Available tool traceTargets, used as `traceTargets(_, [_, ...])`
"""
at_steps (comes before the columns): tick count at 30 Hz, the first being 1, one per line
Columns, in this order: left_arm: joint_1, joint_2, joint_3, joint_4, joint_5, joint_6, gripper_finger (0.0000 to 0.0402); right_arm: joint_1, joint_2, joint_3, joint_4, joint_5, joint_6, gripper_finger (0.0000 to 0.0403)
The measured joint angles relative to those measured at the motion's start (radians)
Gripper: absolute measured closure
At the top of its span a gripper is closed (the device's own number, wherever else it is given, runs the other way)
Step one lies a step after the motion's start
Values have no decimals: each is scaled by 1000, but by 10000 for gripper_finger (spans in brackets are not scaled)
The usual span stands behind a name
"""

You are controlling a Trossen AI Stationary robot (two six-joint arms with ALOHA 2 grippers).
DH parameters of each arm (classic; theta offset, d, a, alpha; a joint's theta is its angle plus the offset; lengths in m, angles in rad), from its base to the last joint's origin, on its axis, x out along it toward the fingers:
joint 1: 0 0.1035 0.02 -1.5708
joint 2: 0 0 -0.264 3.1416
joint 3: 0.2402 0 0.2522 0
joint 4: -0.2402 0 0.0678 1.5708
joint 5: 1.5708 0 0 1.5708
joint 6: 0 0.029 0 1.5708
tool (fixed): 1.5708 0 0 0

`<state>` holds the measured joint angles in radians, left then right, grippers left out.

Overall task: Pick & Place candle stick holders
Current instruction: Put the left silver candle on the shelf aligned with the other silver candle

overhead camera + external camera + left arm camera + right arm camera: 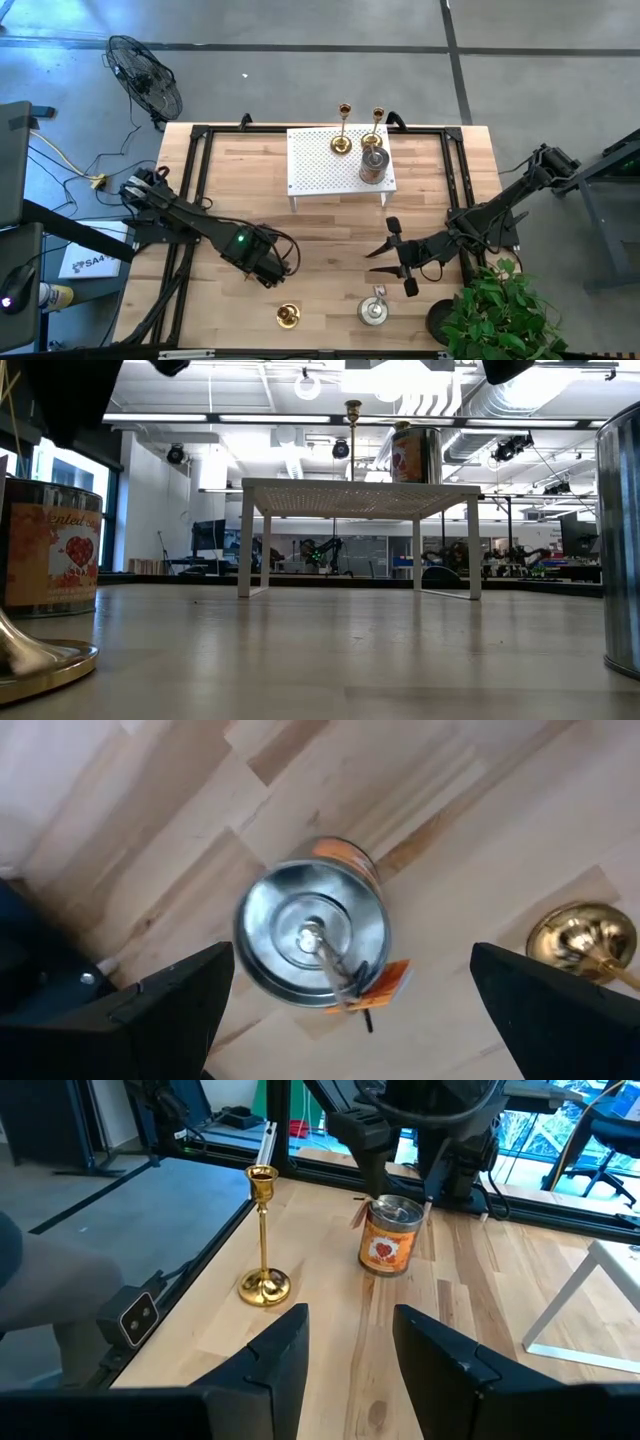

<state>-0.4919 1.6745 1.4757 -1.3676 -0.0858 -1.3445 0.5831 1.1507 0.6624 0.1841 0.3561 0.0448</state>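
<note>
The left gripper [350,970] stands wide open above a silvery cup holder [310,935] at the lower left of centre in the high view. One dark finger stands on each side of the cup, both apart from it. The right gripper [350,1320] hangs at the lower right of centre, fingers a modest gap apart and holding nothing.

A gold candlestick [263,1240] stands upright just beside that cup, and a second cup holder [374,310] sits near the bottom edge, below the right gripper. On the white perforated rack [320,160] at top centre stand two more gold candlesticks [344,125] [376,128] and a third cup [373,165].

The table [330,230] is pale wood planks on a grey concrete floor, with a fan [145,75] at upper left and a green plant [500,315] at lower right.

The cup's orange label carries a red heart (the script above it is only partly legible).
</note>
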Motion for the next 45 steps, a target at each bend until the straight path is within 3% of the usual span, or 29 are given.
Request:
traceTargets(9, [0,0,-86,57,77,-48,2,0,0,0,0,0,0,260])
traceTargets(45, [-15,-12,-88,155,68,-21,2,0,0,0,0,0,0,261])
